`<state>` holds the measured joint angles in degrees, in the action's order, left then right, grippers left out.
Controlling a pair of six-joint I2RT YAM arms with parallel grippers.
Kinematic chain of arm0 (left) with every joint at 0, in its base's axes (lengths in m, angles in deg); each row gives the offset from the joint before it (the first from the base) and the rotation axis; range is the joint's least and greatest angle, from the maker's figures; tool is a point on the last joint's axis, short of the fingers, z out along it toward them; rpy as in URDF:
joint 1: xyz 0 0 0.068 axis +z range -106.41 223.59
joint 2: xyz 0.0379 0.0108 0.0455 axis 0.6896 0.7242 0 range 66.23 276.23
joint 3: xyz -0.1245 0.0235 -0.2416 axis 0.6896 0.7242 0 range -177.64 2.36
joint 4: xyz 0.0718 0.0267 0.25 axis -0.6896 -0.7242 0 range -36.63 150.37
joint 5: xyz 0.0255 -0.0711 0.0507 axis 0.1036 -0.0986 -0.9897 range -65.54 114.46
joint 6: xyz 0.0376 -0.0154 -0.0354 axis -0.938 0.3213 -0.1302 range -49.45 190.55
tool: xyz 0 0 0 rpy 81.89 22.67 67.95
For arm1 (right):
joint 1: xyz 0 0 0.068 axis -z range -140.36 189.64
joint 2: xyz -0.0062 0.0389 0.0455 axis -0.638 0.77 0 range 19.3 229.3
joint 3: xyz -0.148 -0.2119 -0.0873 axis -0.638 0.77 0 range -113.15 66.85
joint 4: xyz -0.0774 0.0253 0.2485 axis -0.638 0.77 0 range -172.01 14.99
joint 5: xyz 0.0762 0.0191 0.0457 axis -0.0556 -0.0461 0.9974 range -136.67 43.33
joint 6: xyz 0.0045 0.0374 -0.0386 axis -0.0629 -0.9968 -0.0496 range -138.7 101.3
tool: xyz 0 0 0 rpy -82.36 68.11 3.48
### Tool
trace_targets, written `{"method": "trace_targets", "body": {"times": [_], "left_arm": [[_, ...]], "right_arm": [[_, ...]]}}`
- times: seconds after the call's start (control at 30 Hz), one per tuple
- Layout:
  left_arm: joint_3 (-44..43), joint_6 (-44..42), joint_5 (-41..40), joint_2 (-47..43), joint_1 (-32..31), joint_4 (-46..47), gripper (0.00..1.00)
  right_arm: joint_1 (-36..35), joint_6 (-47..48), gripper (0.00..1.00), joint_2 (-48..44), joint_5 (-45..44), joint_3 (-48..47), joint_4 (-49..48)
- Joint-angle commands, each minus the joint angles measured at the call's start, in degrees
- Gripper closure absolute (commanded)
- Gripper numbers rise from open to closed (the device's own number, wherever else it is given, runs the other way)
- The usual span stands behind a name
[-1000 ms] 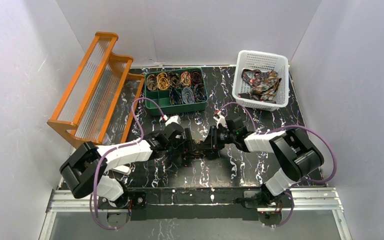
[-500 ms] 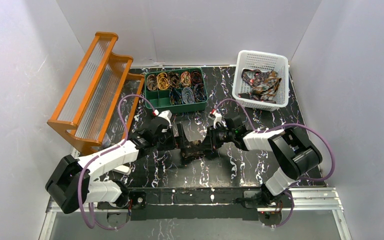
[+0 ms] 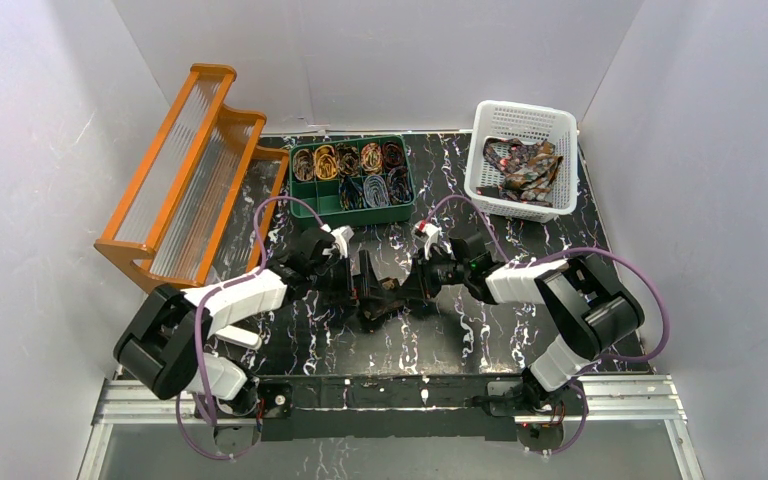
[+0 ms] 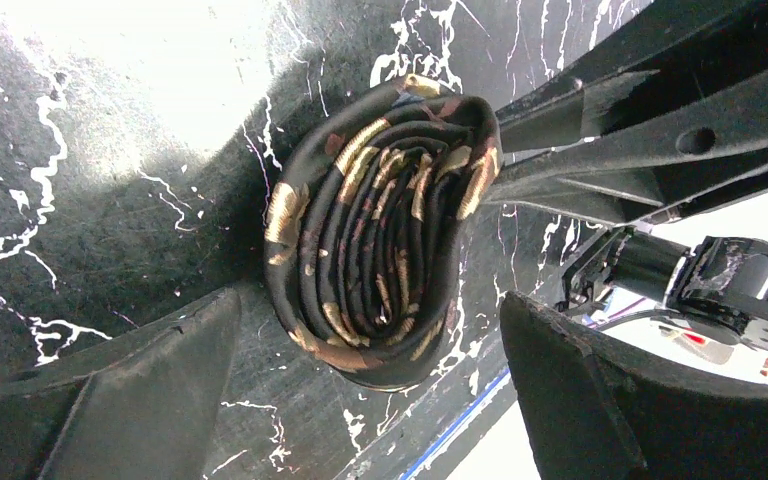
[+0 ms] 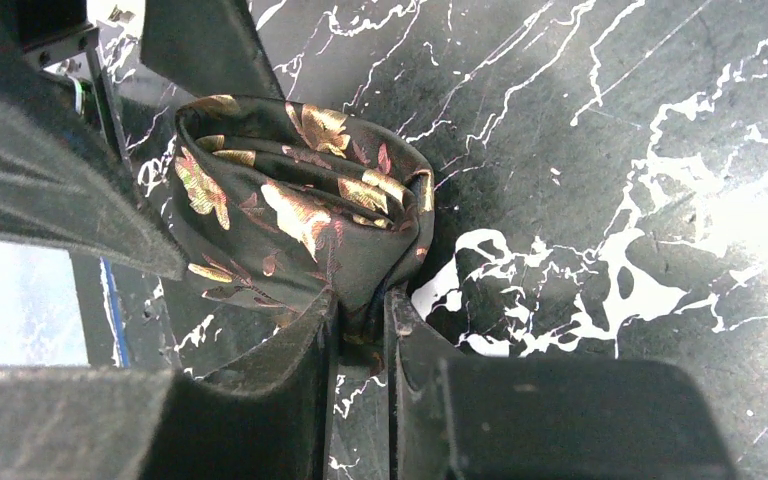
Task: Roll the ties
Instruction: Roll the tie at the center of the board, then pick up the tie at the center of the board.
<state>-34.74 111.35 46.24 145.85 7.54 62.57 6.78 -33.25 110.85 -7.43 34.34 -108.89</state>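
Across the overhead view, I list what I see, largest first.

1. Table (image 3: 520, 330): flat black top veined with white, marble-like. Everything below stands on it.
2. Rack (image 3: 185, 170): orange stepped frame with ribbed clear panels, at the far left.
3. Basket (image 3: 480, 175): white plastic lattice, rectangular, in the far right corner. It holds loose ties (image 3: 525, 168), a limp dark heap patterned in red and tan.
4. Tray (image 3: 360, 218): green, rectangular, split into compartments, at the far centre between rack and basket. Rolled ties (image 3: 350, 160) fill most of it, small spirals in brown, gold and blue.
5. Left gripper (image 4: 368, 305): black, jaws spread wide, one broad finger on each side of the coil (image 4: 375, 230), gripping nothing.
6. Right gripper (image 5: 360, 320): black, jaws pinched together on the coil's outer fold, with fabric in the narrow gap.
7. Coil: one tie wound into a flattened oval spiral of glossy dark fabric with gold leaf shapes and reddish flecks. It sits at the table's centre between the two grippers. I cannot tell whether it rests on the top or hangs just above it.
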Motion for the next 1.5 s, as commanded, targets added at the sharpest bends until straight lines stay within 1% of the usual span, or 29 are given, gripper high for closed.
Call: {"method": "trace_targets", "body": {"times": [0.0,0.1,0.17,0.27,0.43,0.57,0.6,0.8,1.07,1.2,1.3,1.47], "left_arm": [[-0.2,-1.9,6.2,1.5,2.5,1.7,0.02],[-1.0,-3.2,9.7,3.5,3.1,1.9,0.02],[-2.0,-4.8,9.7,5.0,3.2,0.7,0.02],[-2.0,-4.9,12.6,6.6,3.4,3.0,0.03],[-2.3,-4.3,16.4,8.2,3.3,6.4,0.05],[-3.1,-6.4,20.1,10.1,3.3,5.6,0.09],[-3.1,-6.9,20.4,10.6,3.3,5.1,0.11],[-3.7,-9.0,19.4,11.9,1.9,3.5,0.14],[-6.9,-12.1,16.3,14.0,0.0,0.2,0.27],[-7.6,-13.5,16.3,14.1,-0.2,-1.1,0.41],[-7.6,-14.2,16.4,14.1,-0.4,-1.4,0.48],[-8.0,-14.5,16.0,13.9,-0.7,-1.3,0.56]], "right_arm": [[-0.6,4.3,0.81,-1.6,1.1,1.9,-5.9],[-1.0,5.4,0.81,-2.5,1.1,4.2,-10.5],[-1.4,6.5,0.81,-3.6,1.1,6.0,-13.9],[-1.8,8.2,0.81,-5.0,0.6,8.2,-17.8],[-2.3,10.5,0.81,-5.5,-0.7,8.6,-17.9],[-2.4,11.4,0.81,-5.5,-1.3,9.1,-19.1],[-2.4,11.6,0.81,-5.6,-1.4,9.2,-19.2],[-2.6,12.0,0.81,-5.4,-1.3,9.7,-20.3],[-2.7,12.6,0.81,-5.2,-1.0,9.7,-20.1],[-2.7,12.7,0.81,-5.0,-1.4,9.5,-19.7],[-2.8,12.3,0.8,-4.6,-2.0,9.3,-19.4],[-2.7,11.7,0.75,-4.0,-2.1,8.7,-18.5]]}}
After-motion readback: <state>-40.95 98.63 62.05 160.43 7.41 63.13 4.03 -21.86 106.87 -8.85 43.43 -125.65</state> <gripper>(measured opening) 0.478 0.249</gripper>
